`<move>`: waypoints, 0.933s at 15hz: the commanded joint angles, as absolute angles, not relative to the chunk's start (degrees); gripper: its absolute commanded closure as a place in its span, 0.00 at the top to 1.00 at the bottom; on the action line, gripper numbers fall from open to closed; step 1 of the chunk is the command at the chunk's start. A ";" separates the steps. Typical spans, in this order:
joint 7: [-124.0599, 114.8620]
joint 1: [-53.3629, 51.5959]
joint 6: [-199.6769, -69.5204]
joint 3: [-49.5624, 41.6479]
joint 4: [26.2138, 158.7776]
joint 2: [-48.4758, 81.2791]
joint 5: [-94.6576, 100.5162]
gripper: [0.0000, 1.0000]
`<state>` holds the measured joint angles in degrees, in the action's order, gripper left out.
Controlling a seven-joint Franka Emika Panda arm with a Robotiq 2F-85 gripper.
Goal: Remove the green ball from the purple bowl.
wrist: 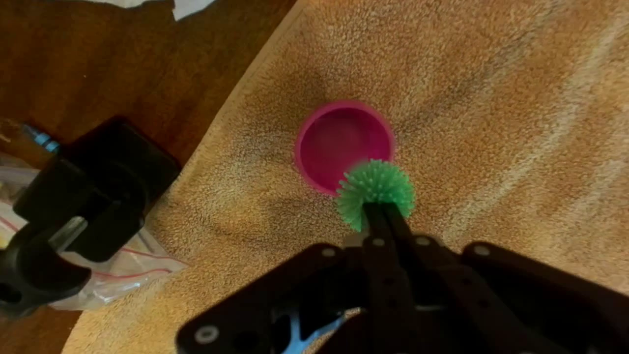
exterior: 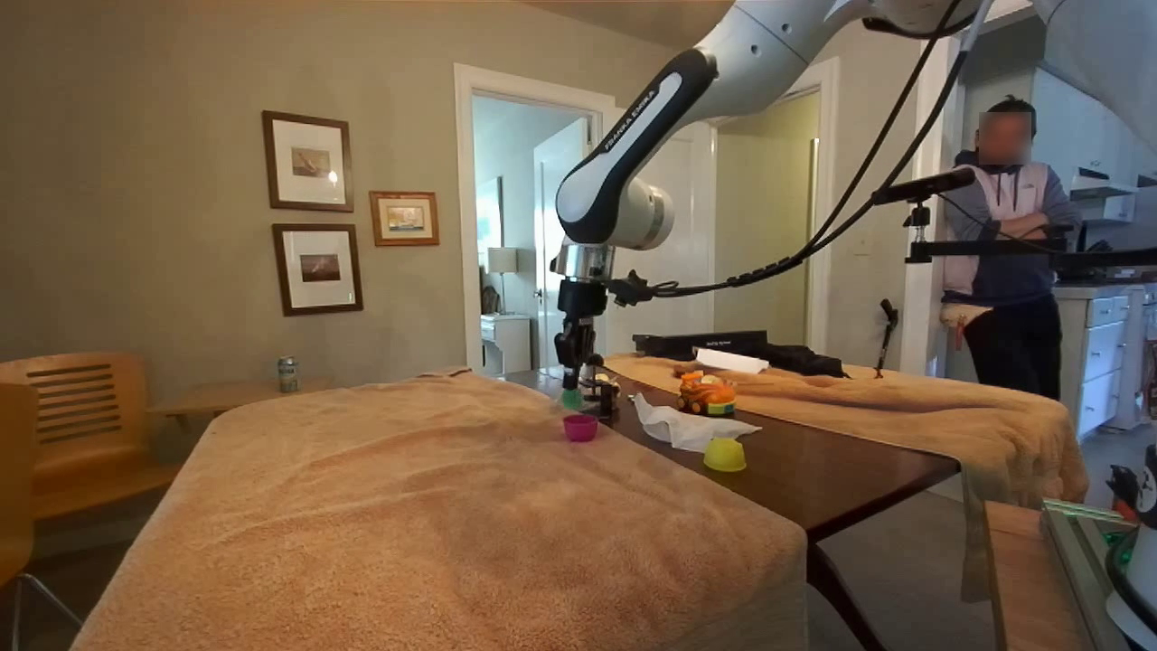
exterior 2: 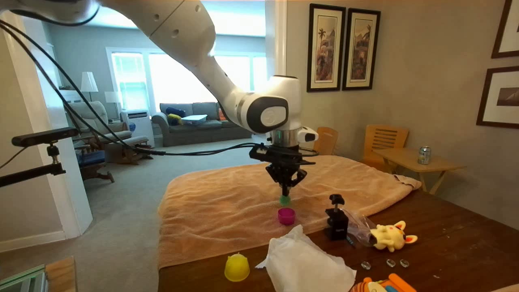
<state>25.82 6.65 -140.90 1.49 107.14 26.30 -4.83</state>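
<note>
Going left to right in an exterior view: left of the pincer [exterior 2: 285, 194] and in front of it, there's a rounded yellow-green thing [exterior 2: 237, 268] sitting on the dark wooden surface [exterior 2: 458, 239]. Next up is the pincer itself, pointing straight down, squeezed almost together and pinching the green ball [exterior 2: 285, 201]. So yeah, the ball's right at the pincer's tips, hanging in midair, and the wrist view shows it's one of those spiky, bristly ones. Just below the pincer, on the tan towel [exterior 2: 211, 227], sits the purple bowl [exterior 2: 286, 217]. In both exterior views the ball is just above it, and in the wrist view the ball covers a bit of the bowl's rim.

Moving right: a crumpled white sheet [exterior 2: 306, 261] (paper or cloth, can't tell) lies in front of the pincer, mostly to its right. Then a black clamp-looking gadget [exterior 2: 337, 224], near the pincer on the right, with a clear plastic bag [exterior 2: 359, 229] just beside it. Further right of the pincer you get an orange toy [exterior 2: 385, 285], partly cut off, three clear glassy pebbles [exterior 2: 390, 263] and a pale yellow toy with ears [exterior 2: 390, 237]. Way off right and behind the pincer, a can [exterior 2: 424, 155] sits on a little wooden stand [exterior 2: 399, 157].
</note>
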 commanded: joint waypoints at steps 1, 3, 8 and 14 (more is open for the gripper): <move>22.76 6.51 -141.34 1.26 115.73 17.16 -3.47 0.01; 20.97 6.38 -140.91 0.40 119.89 13.29 -3.23 0.01; 12.43 7.31 -142.04 -4.26 131.79 3.72 -2.73 0.01; 3.34 11.08 -141.58 -10.94 141.69 -2.01 -2.01 0.01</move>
<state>8.79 9.44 -140.95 -8.84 135.95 2.49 -4.19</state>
